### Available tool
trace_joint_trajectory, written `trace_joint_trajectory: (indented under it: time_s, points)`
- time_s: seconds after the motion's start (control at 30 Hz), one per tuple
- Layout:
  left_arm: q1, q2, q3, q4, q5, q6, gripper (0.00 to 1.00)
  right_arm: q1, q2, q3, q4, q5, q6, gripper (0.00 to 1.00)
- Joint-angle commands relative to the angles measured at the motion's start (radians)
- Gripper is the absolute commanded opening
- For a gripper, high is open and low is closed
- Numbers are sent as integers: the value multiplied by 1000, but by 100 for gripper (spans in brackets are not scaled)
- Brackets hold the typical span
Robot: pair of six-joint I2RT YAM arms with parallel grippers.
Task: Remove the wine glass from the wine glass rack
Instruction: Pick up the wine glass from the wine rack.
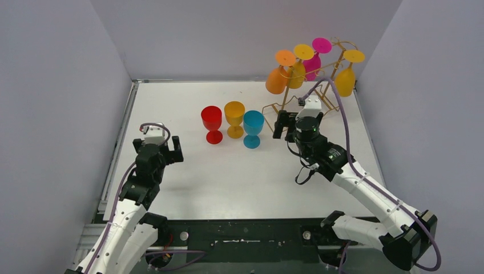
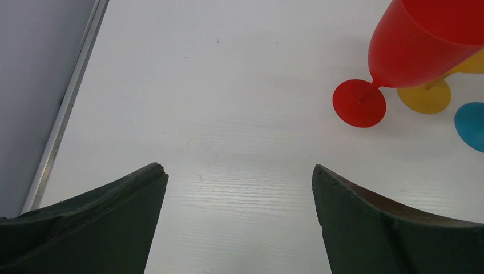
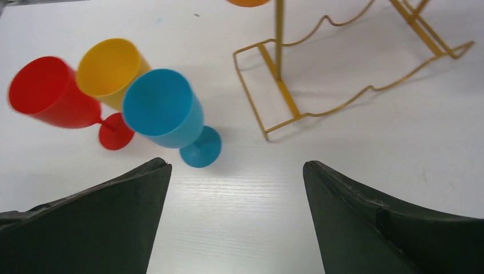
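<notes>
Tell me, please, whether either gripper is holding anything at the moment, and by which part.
Nothing is held: the left gripper and the right gripper are both open, with only the table showing in each gap.

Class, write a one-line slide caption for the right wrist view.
Open right gripper facing blue glass, yellow glass, red glass and gold rack.

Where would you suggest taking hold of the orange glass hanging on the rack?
Grip the orange glass by its bowl, from the near left, with the right arm's fingers. It hangs upside down at the rack's end, foot caught up top, bowl free.
</notes>
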Motion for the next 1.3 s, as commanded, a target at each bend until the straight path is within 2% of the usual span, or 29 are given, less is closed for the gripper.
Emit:
trace_joint_trajectory:
  time_s: [0.0,0.1,0.13,0.3,0.4,0.67,0.9,1.0,1.17,1.27]
  points:
    - [5,12,27,20,10,11,97,-95,-26,-27,51,124,60,91]
    - [6,17,27,21,6,13,97,-224,-16,-18,-1,67,109,93]
    - [6,18,27,23,5,14,97,-301,-18,-23,-7,26,127,93]
    - [10,16,24,32,0,21,97,-632,-24,-43,25,-269,237,93]
    - [12,9,21,38,2,22,97,-749,4,6,37,-391,288,90]
    - [13,-14,14,52,26,32,97,-777,96,204,119,-328,408,83]
    - [14,-30,12,45,22,32,97,-796,185,327,172,-256,447,76]
    - [15,-29,11,44,23,34,97,-812,221,359,198,-256,496,74]
    - [23,-25,16,43,23,34,97,-870,270,363,248,-325,634,62]
    - [26,-30,16,41,24,34,97,-875,277,350,283,-323,665,59]
